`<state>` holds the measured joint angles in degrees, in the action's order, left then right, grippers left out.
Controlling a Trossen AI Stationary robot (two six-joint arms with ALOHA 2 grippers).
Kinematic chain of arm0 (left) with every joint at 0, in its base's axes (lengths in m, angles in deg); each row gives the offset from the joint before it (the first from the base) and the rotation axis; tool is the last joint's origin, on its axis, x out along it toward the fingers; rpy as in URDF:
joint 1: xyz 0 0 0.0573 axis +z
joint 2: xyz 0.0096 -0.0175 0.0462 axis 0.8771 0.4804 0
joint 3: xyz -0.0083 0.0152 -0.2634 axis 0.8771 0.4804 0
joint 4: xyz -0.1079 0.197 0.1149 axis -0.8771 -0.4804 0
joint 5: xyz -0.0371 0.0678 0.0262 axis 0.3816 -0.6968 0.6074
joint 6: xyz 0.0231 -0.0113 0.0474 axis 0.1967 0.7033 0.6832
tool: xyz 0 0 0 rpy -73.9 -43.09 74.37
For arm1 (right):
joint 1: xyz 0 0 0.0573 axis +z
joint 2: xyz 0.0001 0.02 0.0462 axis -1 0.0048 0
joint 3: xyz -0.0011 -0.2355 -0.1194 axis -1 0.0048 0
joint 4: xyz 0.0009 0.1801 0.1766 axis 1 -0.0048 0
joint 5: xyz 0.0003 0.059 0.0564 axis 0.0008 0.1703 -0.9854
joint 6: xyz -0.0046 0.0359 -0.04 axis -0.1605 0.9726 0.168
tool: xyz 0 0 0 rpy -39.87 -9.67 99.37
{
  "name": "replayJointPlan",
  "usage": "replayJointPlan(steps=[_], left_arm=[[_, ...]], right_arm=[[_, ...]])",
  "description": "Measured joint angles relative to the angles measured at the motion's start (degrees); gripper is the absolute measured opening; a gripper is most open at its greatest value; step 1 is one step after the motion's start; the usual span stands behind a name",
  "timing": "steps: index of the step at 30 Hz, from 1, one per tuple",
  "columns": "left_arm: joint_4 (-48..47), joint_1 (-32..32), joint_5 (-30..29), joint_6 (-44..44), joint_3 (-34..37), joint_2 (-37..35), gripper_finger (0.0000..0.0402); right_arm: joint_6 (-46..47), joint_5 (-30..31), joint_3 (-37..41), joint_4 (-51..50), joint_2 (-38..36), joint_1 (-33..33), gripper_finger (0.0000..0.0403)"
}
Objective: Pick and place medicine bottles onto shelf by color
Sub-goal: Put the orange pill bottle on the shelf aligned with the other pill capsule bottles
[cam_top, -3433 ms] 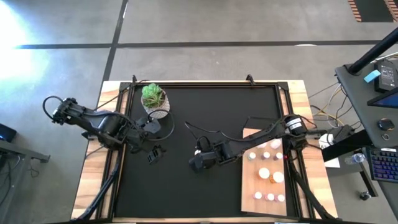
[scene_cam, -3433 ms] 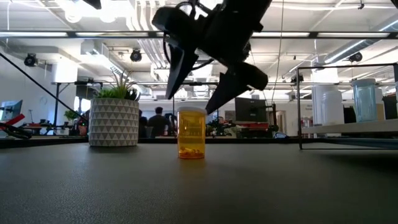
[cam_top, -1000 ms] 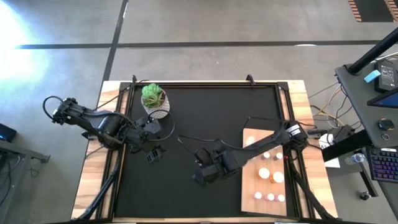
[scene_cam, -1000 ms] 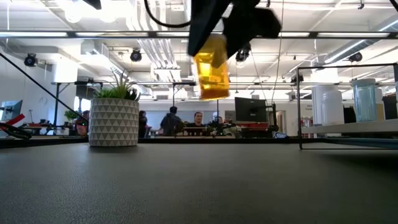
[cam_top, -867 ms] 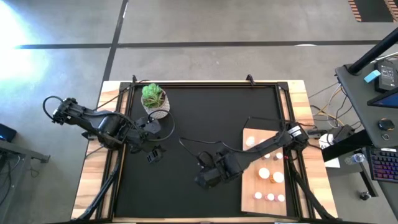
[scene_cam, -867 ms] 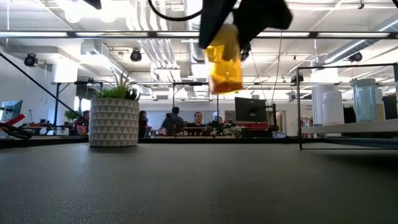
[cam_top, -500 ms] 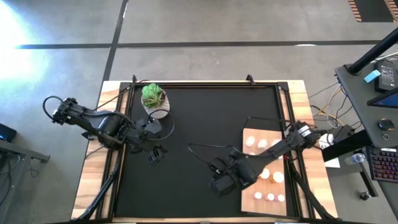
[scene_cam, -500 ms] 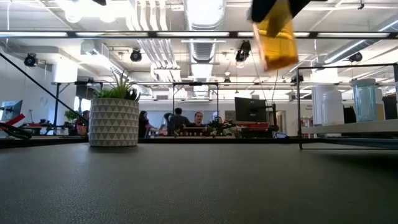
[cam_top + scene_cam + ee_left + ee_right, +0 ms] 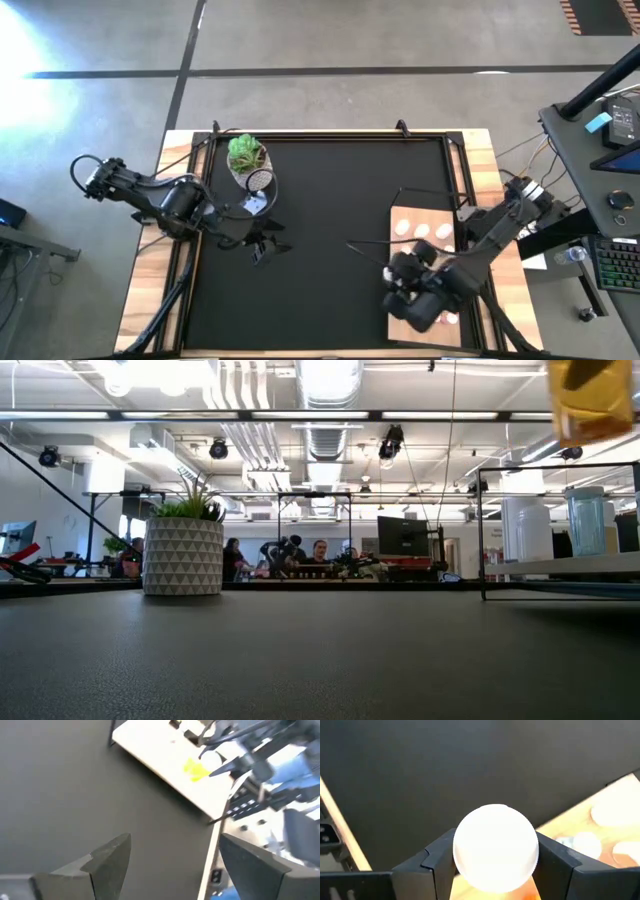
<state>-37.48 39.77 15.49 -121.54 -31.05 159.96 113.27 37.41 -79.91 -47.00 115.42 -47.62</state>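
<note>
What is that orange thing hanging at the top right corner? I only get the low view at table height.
Observer: It is an amber medicine bottle with a white cap, clamped in the right claw.
Operator: Where over the table is it?
Observer: Seen from above, the claw hangs over the edge of the pale wooden shelf, next to the black mat. Other bottles already stand on that shelf.
Operator: And the other arm?
Observer: The left claw is open and empty above the mat, near the potted plant.
</note>
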Motion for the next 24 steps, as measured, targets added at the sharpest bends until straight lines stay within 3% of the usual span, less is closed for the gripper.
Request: replayJointPlan(steps=[10,24], left_arm=[[9.0,0.0,-0.1,0.0,0.0,4.8,0.0286],[15.5,0.0,0.0,-0.2,0.0,10.1,0.0286]], right_arm=[[2.9,0.8,15.5,8.3,-7.8,6.8,0.0201],[-4.0,0.8,26.2,19.3,-13.0,8.3,0.0201]])
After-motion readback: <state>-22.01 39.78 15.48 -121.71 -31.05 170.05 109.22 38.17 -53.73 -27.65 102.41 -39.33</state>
